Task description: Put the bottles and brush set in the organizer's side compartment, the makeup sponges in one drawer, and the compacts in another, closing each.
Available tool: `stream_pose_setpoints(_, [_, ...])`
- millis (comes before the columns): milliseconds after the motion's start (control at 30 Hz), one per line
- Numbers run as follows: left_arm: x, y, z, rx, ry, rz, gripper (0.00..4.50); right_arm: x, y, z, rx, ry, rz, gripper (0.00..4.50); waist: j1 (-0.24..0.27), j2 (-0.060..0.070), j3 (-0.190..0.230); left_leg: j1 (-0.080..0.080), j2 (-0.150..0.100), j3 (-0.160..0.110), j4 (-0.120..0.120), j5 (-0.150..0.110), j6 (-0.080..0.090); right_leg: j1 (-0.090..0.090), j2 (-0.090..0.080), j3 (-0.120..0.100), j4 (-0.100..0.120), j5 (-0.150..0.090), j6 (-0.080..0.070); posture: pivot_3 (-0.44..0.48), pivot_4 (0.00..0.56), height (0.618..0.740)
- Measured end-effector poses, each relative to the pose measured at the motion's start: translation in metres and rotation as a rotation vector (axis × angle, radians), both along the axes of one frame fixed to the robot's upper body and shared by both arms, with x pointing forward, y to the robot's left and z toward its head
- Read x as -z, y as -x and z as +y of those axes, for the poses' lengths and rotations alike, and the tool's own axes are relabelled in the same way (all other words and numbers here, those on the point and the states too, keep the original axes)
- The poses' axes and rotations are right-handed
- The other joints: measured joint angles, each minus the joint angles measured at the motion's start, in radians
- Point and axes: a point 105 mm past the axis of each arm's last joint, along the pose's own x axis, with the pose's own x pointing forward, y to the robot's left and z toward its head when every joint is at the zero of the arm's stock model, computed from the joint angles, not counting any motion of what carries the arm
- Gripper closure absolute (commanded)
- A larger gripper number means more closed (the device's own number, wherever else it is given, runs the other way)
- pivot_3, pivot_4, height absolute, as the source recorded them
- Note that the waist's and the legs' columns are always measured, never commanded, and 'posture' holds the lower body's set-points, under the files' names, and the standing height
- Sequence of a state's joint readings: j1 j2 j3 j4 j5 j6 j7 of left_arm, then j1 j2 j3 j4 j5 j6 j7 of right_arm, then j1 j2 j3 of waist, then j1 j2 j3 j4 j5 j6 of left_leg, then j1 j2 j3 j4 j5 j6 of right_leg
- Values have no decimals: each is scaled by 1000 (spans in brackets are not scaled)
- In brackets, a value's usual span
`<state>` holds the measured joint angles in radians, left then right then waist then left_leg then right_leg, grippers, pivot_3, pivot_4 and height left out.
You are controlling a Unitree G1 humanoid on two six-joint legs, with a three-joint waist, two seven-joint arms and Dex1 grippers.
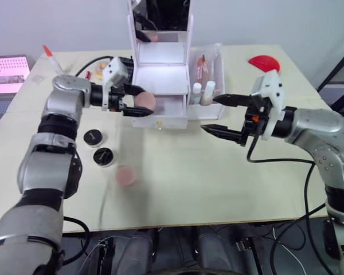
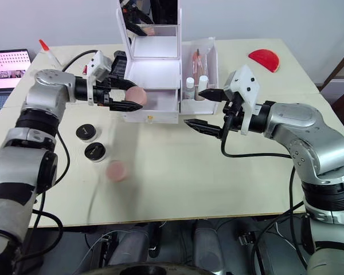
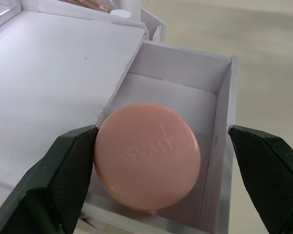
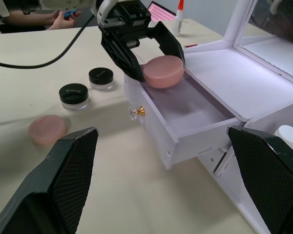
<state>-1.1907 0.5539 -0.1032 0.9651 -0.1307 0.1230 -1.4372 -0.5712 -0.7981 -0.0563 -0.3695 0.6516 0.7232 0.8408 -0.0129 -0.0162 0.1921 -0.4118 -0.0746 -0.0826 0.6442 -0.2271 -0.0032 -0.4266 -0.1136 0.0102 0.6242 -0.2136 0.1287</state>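
The left pincer (image 1: 136, 103) hangs over the open upper drawer (image 4: 185, 114) of the white organizer (image 1: 160, 86) with a round pink makeup sponge (image 3: 147, 155) between its fingers. In the left wrist view one finger touches the sponge's edge while the other stands well clear of it, so the jaws are spread and the sponge looks released, or about to be, into the drawer. That suits the task: this drawer seems chosen for the sponges, and holding the sponge over the drawer's left end lets it drop flat inside the walls.

The sponge is a thick, smooth, matte disc with rounded edges and faint embossed lettering; it looks soft. A second pink sponge (image 1: 125, 176) lies flat on the cream desk (image 1: 218, 189), near two compacts (image 1: 98, 147), which are squat round pots with glossy black lids, left of the organizer and still to be stored.

The drawer is a shallow rigid box of white board with a small gold knob (image 4: 138, 112) on its front. The side compartment (image 1: 209, 80) already holds white-capped bottles (image 1: 203, 91) and what looks like the brush set.

The right pincer (image 1: 222, 114) hovers with jaws spread wide and empty in front of the organizer, probably waiting clear of the drawer's path.
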Motion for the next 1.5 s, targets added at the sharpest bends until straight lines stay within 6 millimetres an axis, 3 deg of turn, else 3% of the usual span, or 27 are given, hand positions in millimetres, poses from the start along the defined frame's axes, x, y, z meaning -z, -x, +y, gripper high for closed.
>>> stream_pose_setpoints(600, [0,2,3,-6,6,25,66,1,0,-1,9,-7,2,0,1,0,0,0,0,0,1,0,0,0,0,0,1,0,0,0,150,738])
stream_pose_setpoints(733, [-12,6,13,-6,63,33,66,4,2,-10,43,-9,7,0,0,0,0,-1,0,0,1,0,0,0,0,0,1,0,0,0,150,738])
stream_pose_setpoints(833, [-31,18,40,-38,86,-2,66,9,7,-35,122,0,24,0,-2,0,0,-1,0,0,1,-1,1,-1,0,1,1,0,0,0,150,738])
stream_pose_setpoints(900, [-31,28,66,-96,81,-4,66,13,11,-58,202,14,39,0,-5,0,0,0,0,1,1,-1,2,-1,0,2,2,0,0,0,150,738])
stream_pose_setpoints(1167, [3,67,143,-365,39,62,66,21,21,-130,433,44,44,0,0,0,0,2,0,1,2,-1,1,0,-1,3,3,-1,0,0,150,738])
stream_pose_setpoints(1367, [40,108,212,-671,27,97,66,32,33,-177,581,44,51,0,2,1,0,2,1,1,0,-2,0,0,-2,3,2,-1,-1,0,150,738])
stream_pose_setpoints(1500, [46,142,256,-870,17,83,66,37,48,-207,661,41,73,0,4,1,0,2,1,2,0,-3,-1,2,-4,3,-5,-3,-4,0,150,738])
